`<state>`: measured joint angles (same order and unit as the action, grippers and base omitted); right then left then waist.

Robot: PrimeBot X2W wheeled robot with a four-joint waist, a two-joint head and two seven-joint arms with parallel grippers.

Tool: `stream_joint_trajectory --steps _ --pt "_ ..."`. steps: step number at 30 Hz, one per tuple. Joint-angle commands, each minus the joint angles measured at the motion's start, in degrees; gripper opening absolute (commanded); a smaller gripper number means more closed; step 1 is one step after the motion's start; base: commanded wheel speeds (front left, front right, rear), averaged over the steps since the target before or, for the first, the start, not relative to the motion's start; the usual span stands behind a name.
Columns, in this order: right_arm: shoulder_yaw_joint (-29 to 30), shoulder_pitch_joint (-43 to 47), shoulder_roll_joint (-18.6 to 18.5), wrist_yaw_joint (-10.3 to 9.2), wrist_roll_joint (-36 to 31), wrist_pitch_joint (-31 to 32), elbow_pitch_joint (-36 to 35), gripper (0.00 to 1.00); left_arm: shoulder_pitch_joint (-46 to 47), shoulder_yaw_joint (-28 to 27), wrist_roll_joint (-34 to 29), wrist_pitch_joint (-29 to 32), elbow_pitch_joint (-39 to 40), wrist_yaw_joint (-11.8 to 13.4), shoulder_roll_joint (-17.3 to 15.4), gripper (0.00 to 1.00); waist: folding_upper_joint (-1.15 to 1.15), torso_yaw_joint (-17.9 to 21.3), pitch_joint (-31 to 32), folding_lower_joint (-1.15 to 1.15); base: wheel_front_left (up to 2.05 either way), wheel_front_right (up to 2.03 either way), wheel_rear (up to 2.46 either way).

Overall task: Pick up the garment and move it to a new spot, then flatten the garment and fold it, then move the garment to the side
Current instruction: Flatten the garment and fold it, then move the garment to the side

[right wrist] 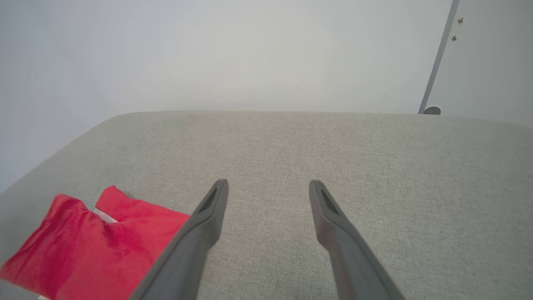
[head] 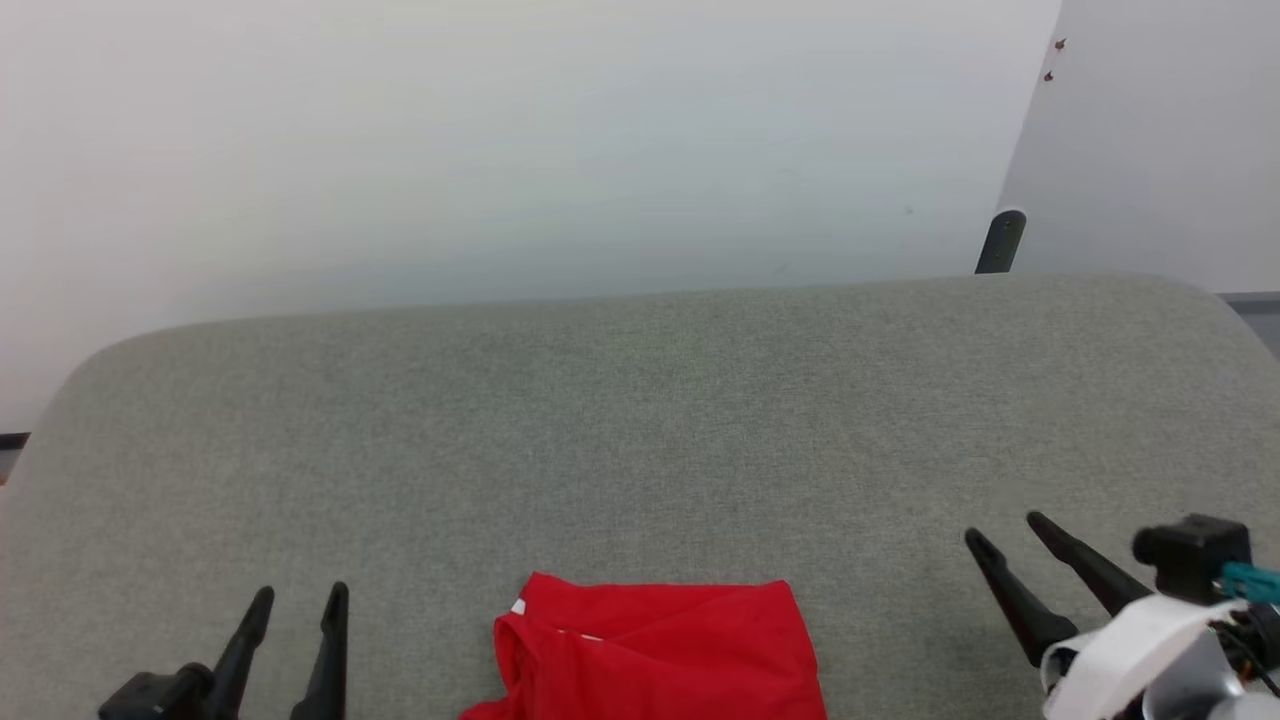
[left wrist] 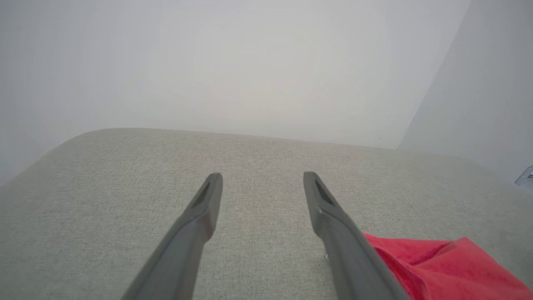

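Closest to my head camera are the two grippers, low in the head view. The left gripper (head: 301, 592) and right gripper (head: 1001, 527) both have their fingers spread wide with nothing between them, and each wrist view shows bare fabric in the gap.

Going by size, a pale wall (head: 500, 150) fills the back. A grey upholstered top (head: 640, 420) with rounded corners takes up most of the work area.

Next is the red garment (head: 660, 650), lying on that top at the near edge, midway between the arms. It is a compact, fairly square-edged block with a white sliver at its far left corner, and I see no lettering. That shape fits a bundle waiting to be carried off, and it equally fits a folded piece waiting to be shifted aside. I can't tell which.

Any grasp depends on the garment lying inboard of both grippers, to the right of the left one and to the left of the right one. Its far edge is about level with the left fingertips and short of the right ones. The visible part runs crosswise, but the frame cuts off its near side, so I can't be sure of its long axis. Neither arm looks clearly nearer.

Smaller things are a dark post (head: 1000, 242) behind the far right corner and two screws (head: 1058, 44) high on the right panel.
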<state>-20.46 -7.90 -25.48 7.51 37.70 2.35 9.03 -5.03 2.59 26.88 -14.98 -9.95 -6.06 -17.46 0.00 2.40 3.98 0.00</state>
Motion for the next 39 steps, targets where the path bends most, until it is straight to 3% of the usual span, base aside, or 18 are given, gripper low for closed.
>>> stream_joint_trajectory --steps 1,15,26,39 --pt "1.22 1.41 0.14 -0.04 -0.22 -0.89 0.07 1.00 -0.69 -0.66 -0.98 -0.13 0.23 -0.31 0.16 1.00 0.00 0.13 0.28 0.00 0.00 0.00 0.00" --pt "7.84 7.96 1.95 -0.04 -1.79 -3.15 -0.98 1.00 -1.72 -4.47 -4.44 -0.14 1.22 -1.05 1.62 1.00 0.00 -0.80 1.24 0.00 0.00 0.00 0.00" --pt "9.45 9.90 3.31 -0.04 -3.30 -1.40 -2.35 1.00 -1.57 -4.58 -5.25 -0.14 1.04 -1.48 2.67 1.00 0.00 -1.12 1.08 0.00 0.00 0.00 0.00" --pt "2.21 8.13 4.95 -0.04 -2.22 4.90 -2.94 1.00 -2.12 -6.22 -4.62 -0.14 0.57 -1.49 1.51 1.00 0.00 -5.80 -0.14 0.00 0.00 0.00 0.00"
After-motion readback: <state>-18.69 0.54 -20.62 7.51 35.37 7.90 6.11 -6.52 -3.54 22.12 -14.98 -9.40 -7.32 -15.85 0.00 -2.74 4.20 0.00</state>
